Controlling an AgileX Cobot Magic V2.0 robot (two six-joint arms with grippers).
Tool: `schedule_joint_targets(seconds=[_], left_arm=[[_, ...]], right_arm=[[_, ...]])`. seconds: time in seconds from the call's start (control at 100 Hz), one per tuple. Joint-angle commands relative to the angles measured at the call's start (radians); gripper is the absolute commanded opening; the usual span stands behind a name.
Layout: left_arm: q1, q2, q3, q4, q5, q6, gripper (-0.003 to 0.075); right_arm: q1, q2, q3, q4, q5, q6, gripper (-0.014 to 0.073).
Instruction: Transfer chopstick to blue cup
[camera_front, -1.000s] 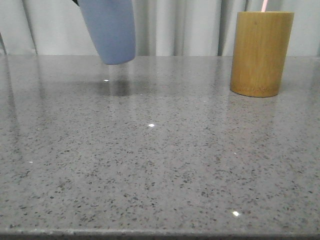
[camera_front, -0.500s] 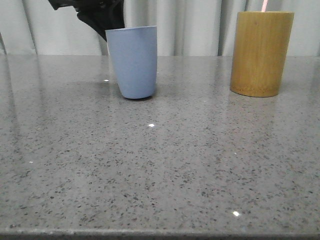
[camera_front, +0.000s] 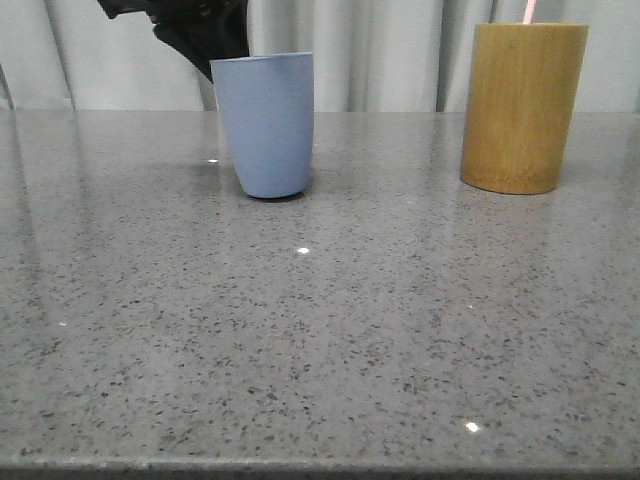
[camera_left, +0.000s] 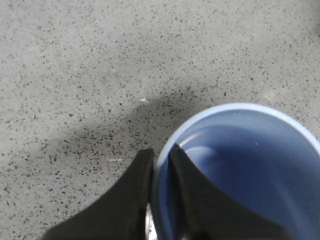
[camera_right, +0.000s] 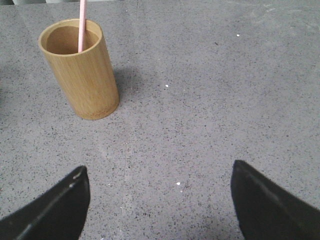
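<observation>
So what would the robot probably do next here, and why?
Probably the left gripper should let go of the blue cup: its fingers pinch the rim, and the cup stands upright on the table. The open right gripper hangs short of the chopstick, which stands in the bamboo holder.
</observation>
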Motion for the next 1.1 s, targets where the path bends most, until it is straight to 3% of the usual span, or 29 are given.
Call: schedule_joint_targets(seconds=[0.0,0.19,0.33,0.66,0.8,1.09], left_arm=[[-0.009,-0.05,-0.034,-0.01,-0.048,0.009,0.0109],[-0.009,-0.05,-0.036,-0.01,-0.044,0.009,0.0376],[-0.009,-0.052,-0.067,-0.01,-0.011,0.009,0.0488],[-0.009,-0.062,-0.211,0.017,0.161,0.009,0.0489],[-0.002,-0.106,-0.233,0.029,0.157,0.013,0.0489],[0.171,-0.261,-0.213,0.01,0.165,0.026,0.0484]], right_arm=[[-0.003,0.011,-0.035,-0.004,-0.074,-0.005,0.0582],[-0.003,0.011,-0.035,-0.004,-0.074,-0.005,0.0582],[-0.003,0.011,-0.035,-0.004,-0.074,-0.005,0.0582],[-0.003,0.011,-0.035,-0.028,-0.074,-0.005,0.0582],[-0.003,0.011,-0.035,-0.029,-0.073,-0.005,0.0582],[-0.003,0.011,-0.035,-0.03,-0.055,-0.005,0.0582]])
